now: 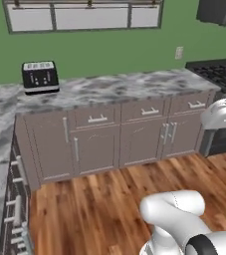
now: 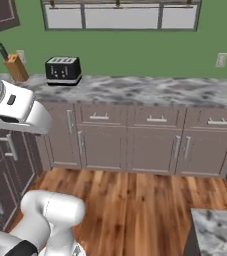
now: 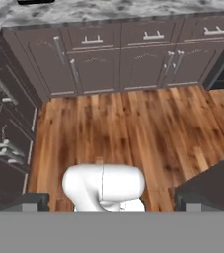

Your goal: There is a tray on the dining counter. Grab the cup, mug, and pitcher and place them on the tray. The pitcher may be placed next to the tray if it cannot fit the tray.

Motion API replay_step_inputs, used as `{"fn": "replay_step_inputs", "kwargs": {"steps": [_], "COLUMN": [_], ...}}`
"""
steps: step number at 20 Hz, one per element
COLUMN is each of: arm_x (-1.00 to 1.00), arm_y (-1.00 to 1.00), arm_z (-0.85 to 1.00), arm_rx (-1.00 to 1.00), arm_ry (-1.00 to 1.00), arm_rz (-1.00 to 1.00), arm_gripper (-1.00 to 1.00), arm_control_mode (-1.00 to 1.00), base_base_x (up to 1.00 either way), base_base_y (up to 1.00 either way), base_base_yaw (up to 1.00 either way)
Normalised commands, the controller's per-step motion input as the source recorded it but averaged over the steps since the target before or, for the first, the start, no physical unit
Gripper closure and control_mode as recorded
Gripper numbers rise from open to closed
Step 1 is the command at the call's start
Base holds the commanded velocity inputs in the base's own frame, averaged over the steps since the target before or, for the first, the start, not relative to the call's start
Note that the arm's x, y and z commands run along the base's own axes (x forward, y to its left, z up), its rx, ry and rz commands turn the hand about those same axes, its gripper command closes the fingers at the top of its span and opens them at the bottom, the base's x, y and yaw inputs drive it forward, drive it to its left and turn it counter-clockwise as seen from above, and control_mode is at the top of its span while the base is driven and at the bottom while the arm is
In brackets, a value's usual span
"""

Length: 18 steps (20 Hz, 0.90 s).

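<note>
The tray, the cup, the mug and the pitcher are out of view. My gripper point(image 3: 111, 201) is open and holds nothing; its two dark fingertips point(image 3: 33, 200) stand far apart at the bottom of the hand view, which looks down at the wooden floor and a row of cabinets. A marbled counter corner point(image 2: 219, 231) shows at the lower right of the right base view; I cannot tell whether it is the dining counter. White arm links rise at the sides of both base views.
A marbled worktop point(image 1: 119, 87) on grey-brown cabinets runs along the green wall, with a black toaster point(image 1: 40, 77) on it and a knife block point(image 2: 16, 67) at its left end. A stove point(image 1: 219, 74) stands at the right. Drawer fronts point(image 1: 16, 204) line the left. Wooden floor point(image 2: 145, 200) lies open between.
</note>
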Motion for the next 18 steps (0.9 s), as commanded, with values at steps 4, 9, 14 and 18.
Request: {"fn": "replay_step_inputs", "kwargs": {"steps": [4,9,14,18], "arm_x": [0.00,0.00,0.00,0.00], "arm_y": [0.00,0.00,0.00,0.00], "arm_z": [0.00,0.00,0.00,0.00], "arm_rx": [0.00,0.00,0.00,0.00], "arm_ry": [0.00,0.00,0.00,0.00], "arm_rz": [0.00,0.00,0.00,0.00], "arm_gripper": [-1.00,-1.00,-1.00,-1.00], "arm_control_mode": [1.00,1.00,1.00,1.00], "base_base_x": [1.00,0.99,0.66,0.31], "base_base_y": [0.22,0.03,0.00,0.00], "base_base_yaw": [-0.09,-0.24,-0.61,-0.79]}}
